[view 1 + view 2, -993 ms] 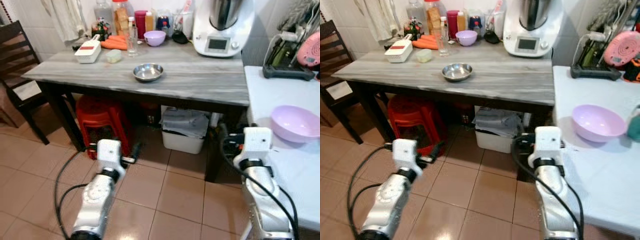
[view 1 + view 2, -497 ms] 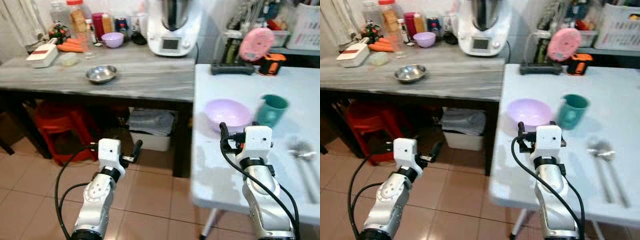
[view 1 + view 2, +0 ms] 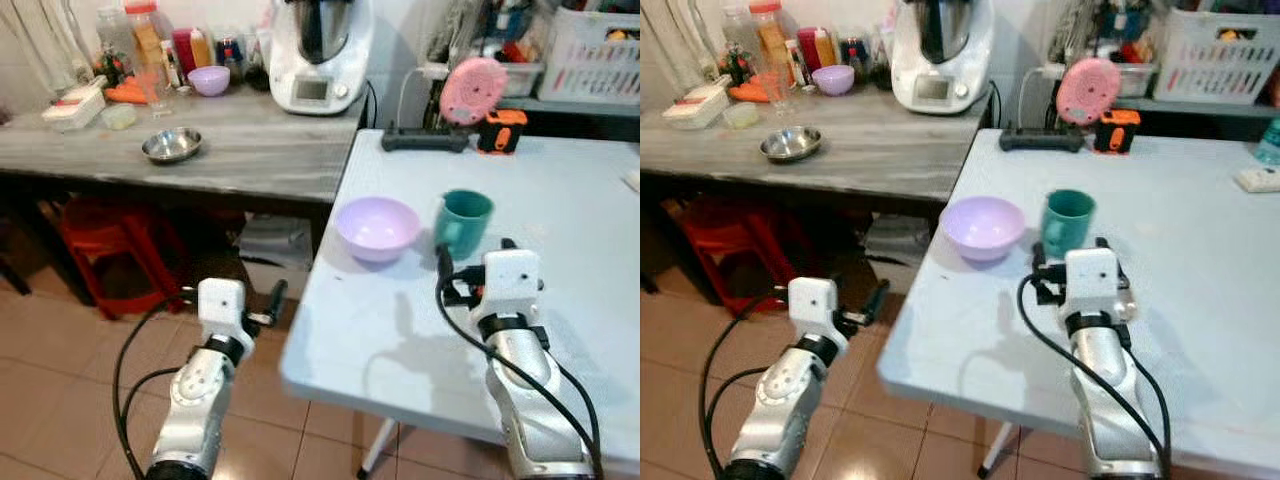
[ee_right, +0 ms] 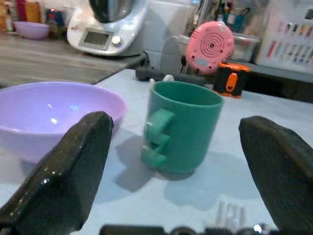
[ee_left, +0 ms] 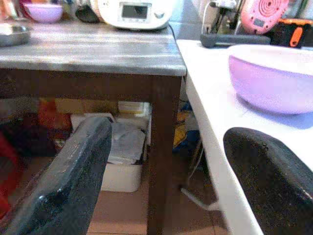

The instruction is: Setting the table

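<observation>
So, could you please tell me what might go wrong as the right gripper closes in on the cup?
The right gripper is open with the green cup framed between its fingers; the purple bowl sits close beside the cup, so a finger could nudge it. The left gripper hangs by the white table edge and may bump it.
</observation>
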`<state>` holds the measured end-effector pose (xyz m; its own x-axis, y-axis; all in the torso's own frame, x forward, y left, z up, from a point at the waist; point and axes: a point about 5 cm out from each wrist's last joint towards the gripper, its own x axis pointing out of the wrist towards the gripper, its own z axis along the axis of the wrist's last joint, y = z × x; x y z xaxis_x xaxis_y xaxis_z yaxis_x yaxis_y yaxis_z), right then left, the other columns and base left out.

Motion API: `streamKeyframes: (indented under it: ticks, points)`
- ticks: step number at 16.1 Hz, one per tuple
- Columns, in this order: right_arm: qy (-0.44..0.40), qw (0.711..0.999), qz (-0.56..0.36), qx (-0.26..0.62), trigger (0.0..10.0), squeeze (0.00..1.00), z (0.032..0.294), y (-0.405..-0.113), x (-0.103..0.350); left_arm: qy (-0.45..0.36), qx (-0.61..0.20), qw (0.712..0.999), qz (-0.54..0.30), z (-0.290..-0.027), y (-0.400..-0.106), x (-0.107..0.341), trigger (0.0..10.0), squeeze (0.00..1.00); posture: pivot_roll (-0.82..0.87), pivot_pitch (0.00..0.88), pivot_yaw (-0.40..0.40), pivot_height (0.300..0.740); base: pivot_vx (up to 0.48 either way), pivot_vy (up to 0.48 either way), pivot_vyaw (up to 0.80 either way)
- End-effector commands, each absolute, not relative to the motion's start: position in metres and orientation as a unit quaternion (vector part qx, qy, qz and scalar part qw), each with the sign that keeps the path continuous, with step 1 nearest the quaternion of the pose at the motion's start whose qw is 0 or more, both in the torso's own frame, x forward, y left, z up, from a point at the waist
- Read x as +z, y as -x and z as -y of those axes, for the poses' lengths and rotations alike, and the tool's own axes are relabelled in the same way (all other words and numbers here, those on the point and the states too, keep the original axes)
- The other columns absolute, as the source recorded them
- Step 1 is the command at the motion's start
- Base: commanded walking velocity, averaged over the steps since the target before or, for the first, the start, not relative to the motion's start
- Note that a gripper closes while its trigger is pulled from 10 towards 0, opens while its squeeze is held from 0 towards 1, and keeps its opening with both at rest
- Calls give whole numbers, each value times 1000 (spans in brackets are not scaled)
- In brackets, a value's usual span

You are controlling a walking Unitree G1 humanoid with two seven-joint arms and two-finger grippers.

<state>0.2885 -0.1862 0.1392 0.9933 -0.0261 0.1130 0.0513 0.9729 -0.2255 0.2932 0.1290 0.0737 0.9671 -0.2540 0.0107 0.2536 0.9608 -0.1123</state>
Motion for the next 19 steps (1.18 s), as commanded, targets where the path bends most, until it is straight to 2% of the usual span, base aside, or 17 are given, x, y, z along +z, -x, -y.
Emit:
streamKeyframes:
  ticks: [1,6,8,14,16,19]
  points:
    - [117,991,69,-14,10000,0,184,-292,147,55,-135,989,-3,-130,-292,74,10000,0,-161,0,75,740,0,0,0]
    - [163,984,48,56,10000,0,186,-306,148,43,-215,976,7,-123,-278,72,10000,0,-153,0,72,740,0,0,0]
    - [191,974,19,121,10000,0,178,-318,145,54,-247,968,2,-120,-271,70,10000,0,-152,0,61,740,0,0,0]
    - [259,933,-33,248,10000,0,160,-349,145,62,-290,955,7,-112,-257,71,10000,0,-136,0,34,740,0,0,0]
    - [301,906,-65,290,10000,0,159,-361,143,63,-285,956,12,-112,-261,74,10000,0,-127,0,31,740,0,0,0]
    - [372,873,-56,310,10000,0,160,-369,148,63,-283,957,18,-111,-265,78,10000,0,-121,0,35,740,0,0,0]
